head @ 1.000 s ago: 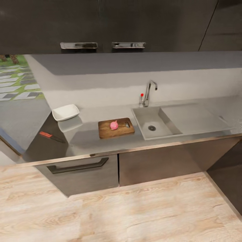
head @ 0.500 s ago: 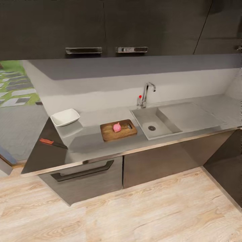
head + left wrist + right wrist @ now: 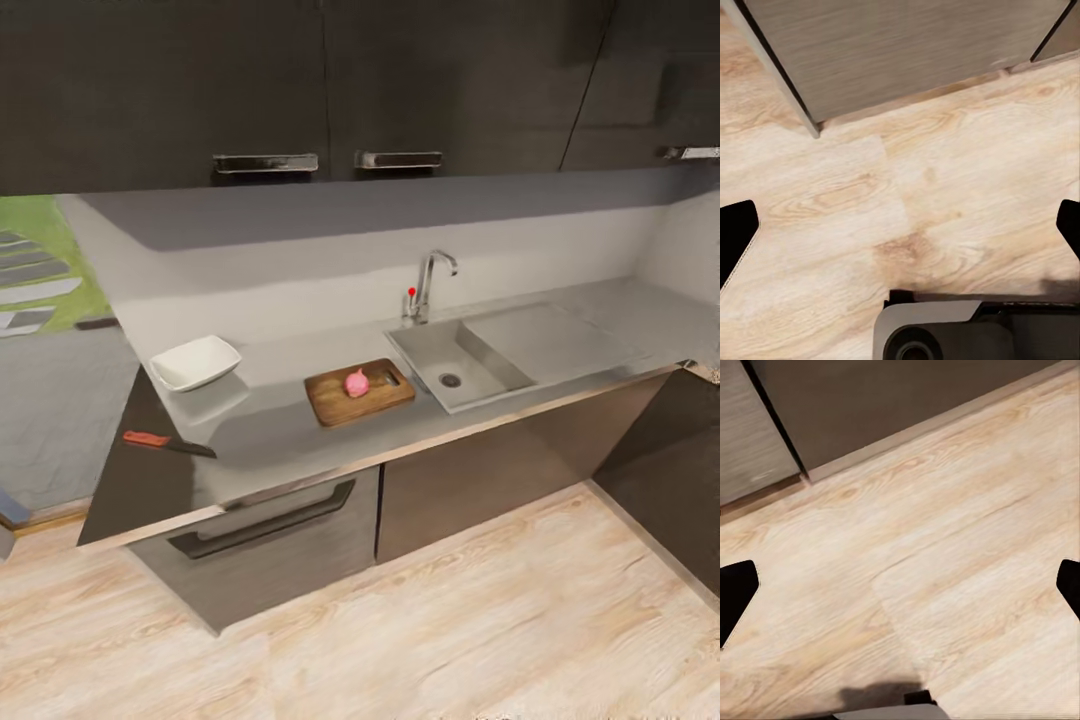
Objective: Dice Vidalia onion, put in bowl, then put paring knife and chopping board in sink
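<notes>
The pink Vidalia onion (image 3: 356, 382) rests on the brown chopping board (image 3: 335, 402), which lies on the grey countertop (image 3: 280, 430) just left of the sink (image 3: 421, 350). The basin holds nothing, and its chrome tap (image 3: 427, 282) stands behind it. A white bowl (image 3: 195, 361) sits further left, and the paring knife (image 3: 164, 441) lies near the counter's left end. My left gripper (image 3: 902, 231) is open over the wooden floor near a cabinet base, nothing between its fingers. Over the floor too, my right gripper (image 3: 900, 592) is open and holds nothing.
Dark wall cabinets (image 3: 300, 90) hang above the counter, and dark base cabinets with a long drawer handle (image 3: 262, 518) stand below it. A draining surface (image 3: 550, 340) adjoins the sink on the right. Pale wooden floor (image 3: 450, 620) lies between me and the counter.
The whole head view has shifted and turned, so the camera moved. The onion, board, bowl and knife keep their places on the counter.
</notes>
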